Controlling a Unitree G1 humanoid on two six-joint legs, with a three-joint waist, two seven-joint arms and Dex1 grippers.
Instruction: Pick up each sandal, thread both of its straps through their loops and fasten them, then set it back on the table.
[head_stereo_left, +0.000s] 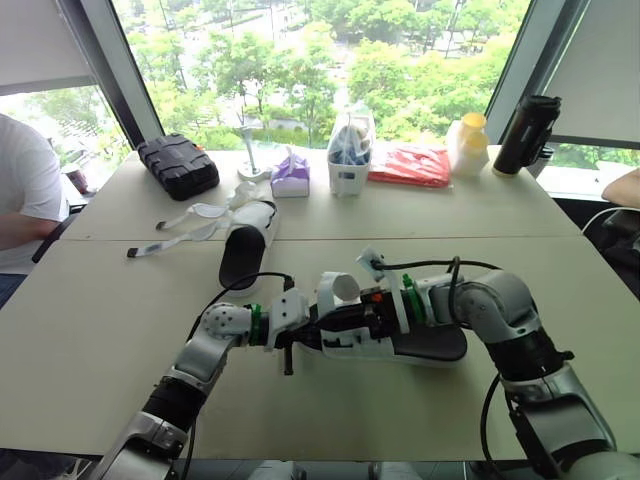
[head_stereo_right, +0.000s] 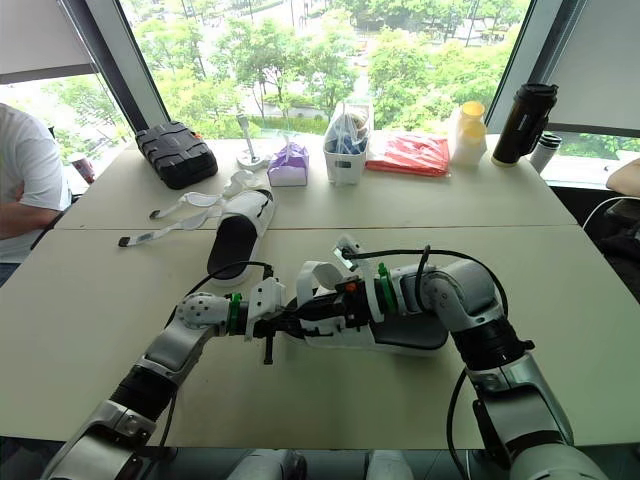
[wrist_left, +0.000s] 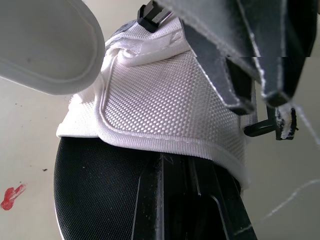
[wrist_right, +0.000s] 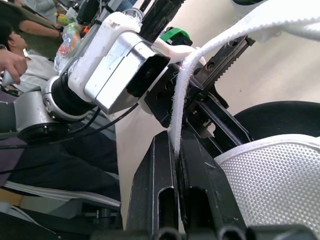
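The near sandal (head_stereo_left: 420, 343), with a black footbed and white mesh upper, lies on the table (head_stereo_left: 100, 330) between both arms. My left gripper (head_stereo_left: 312, 335) is shut under its white mesh upper (wrist_left: 165, 100) at the toe end. My right gripper (wrist_right: 177, 150) is shut on a white strap (wrist_right: 190, 95) that curls up above the sandal (head_stereo_left: 340, 288). The two grippers almost touch. A second sandal (head_stereo_left: 245, 250) lies farther back on the left, its straps (head_stereo_left: 170, 240) spread loose on the table.
Along the far edge stand a black case (head_stereo_left: 178, 165), a purple tissue box (head_stereo_left: 290, 175), a white holder (head_stereo_left: 350, 165), a red packet (head_stereo_left: 410, 165), a yellow-capped bottle (head_stereo_left: 468, 143) and a black flask (head_stereo_left: 525, 135). A person in white (head_stereo_left: 20, 190) sits at the left.
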